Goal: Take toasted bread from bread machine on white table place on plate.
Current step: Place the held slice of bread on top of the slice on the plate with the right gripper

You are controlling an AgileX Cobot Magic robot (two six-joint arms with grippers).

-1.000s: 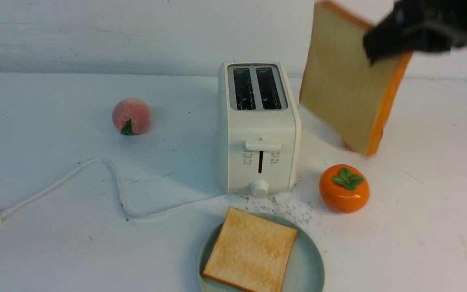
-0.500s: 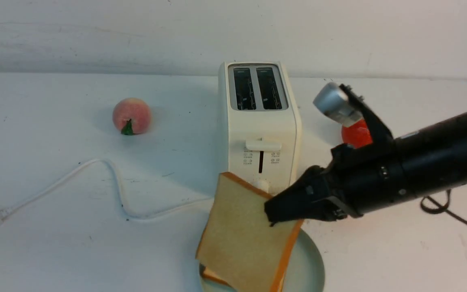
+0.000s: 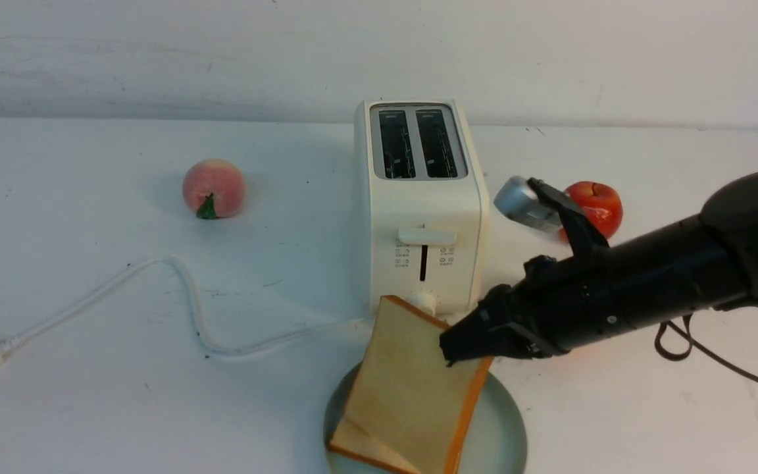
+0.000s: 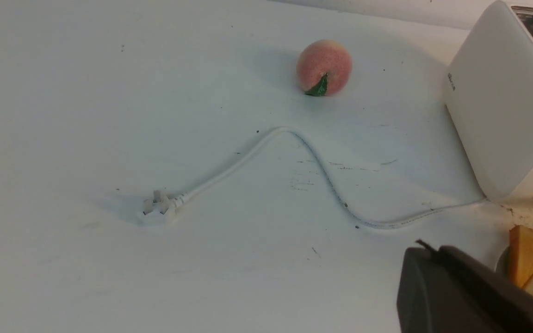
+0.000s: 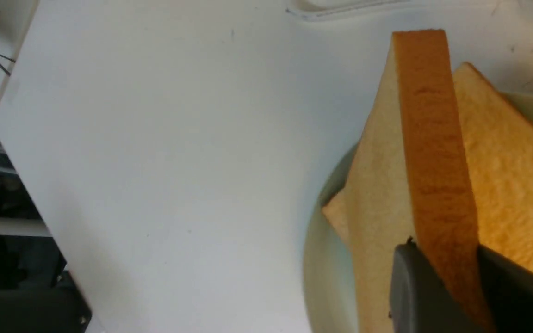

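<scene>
The plate (image 3: 501,431) sits at the near edge of the tabletop (image 3: 89,395) with a flat slice (image 3: 356,442) lying on it. A held slice (image 3: 412,388) stands tilted over that one, and its low edge seems to rest on it. The right gripper (image 3: 448,349) reaches in from the right and pinches the held slice's upper right crust. The left gripper (image 4: 428,259), pressed together, hangs high, out of the front view. Just beyond the plate stands the toaster (image 3: 422,217), its cord (image 3: 181,289) trailing left. A peach (image 3: 213,187) lies far left and an apple (image 3: 593,205) far right.
</scene>
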